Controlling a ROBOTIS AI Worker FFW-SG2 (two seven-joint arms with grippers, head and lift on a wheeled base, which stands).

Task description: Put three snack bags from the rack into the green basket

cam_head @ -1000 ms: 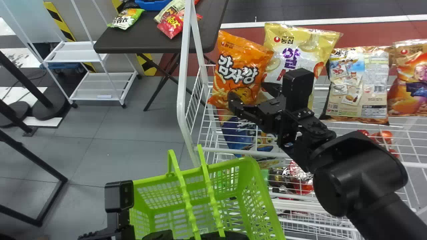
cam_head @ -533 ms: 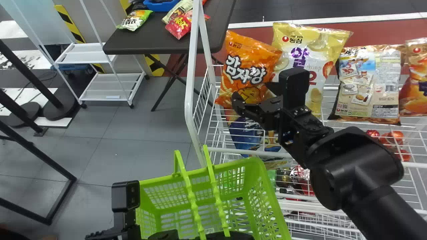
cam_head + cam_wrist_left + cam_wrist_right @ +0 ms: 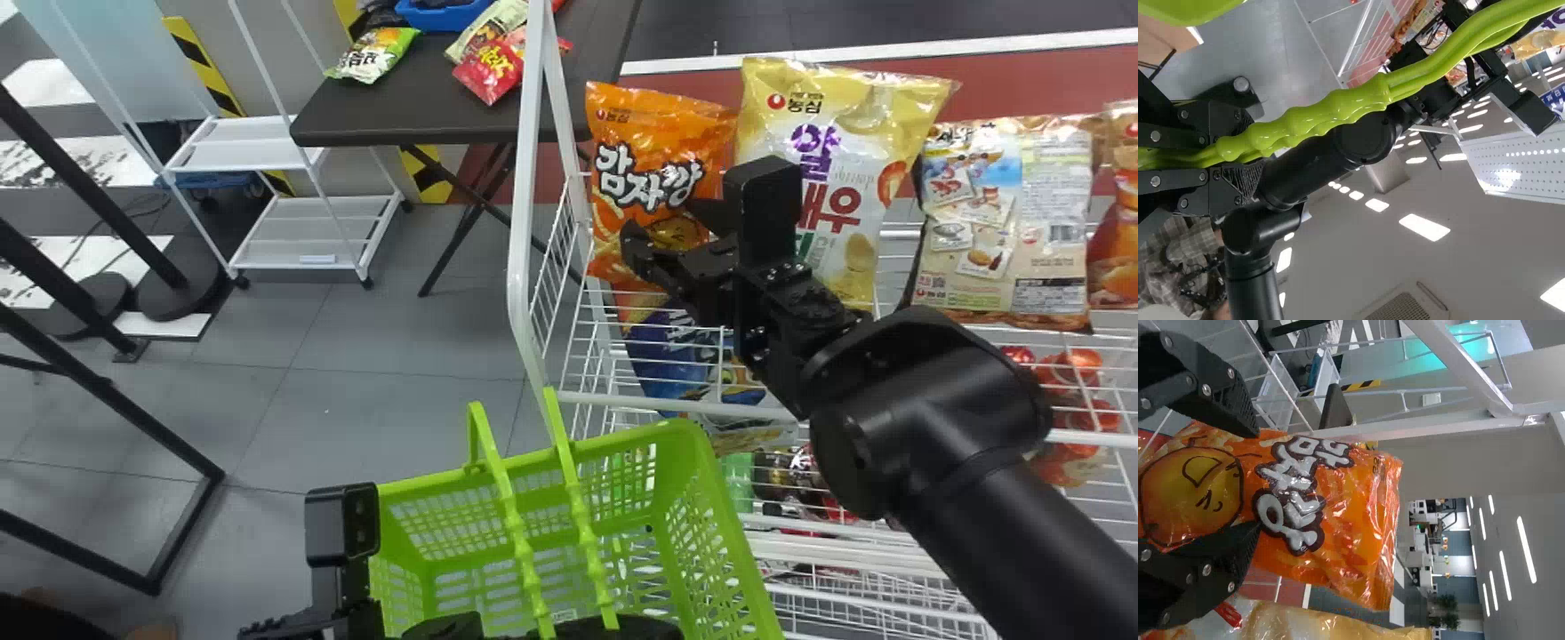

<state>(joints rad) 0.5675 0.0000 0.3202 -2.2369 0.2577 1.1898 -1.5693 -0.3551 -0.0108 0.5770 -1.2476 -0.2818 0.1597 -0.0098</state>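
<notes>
Black right gripper point(image 3: 662, 220), upper right of centre in the head view, set before the lower part of the orange bag point(image 3: 658, 133). The bag's long axis runs nearly upright in that view, so the bag rises from the gripper toward the top of the frame. Of the two arms, the right is the nearer to it. Fingers point(image 3: 1211, 387) parted wide, across the bag's width, with its face visible between them; whether they touch it cannot be told. To a bystander, the coming grasp appears to need only a little advance, then closure across the width; too shallow a pinch might let the slick film slip.

Right of the bag, beside it: the yellow bag point(image 3: 845, 151). Left: the white post of the rack point(image 3: 524, 178). Lower centre: the green basket point(image 3: 658, 433), below the bag in the frame, its handle point(image 3: 1305, 123) clasped in the left gripper point(image 3: 1251, 150).
</notes>
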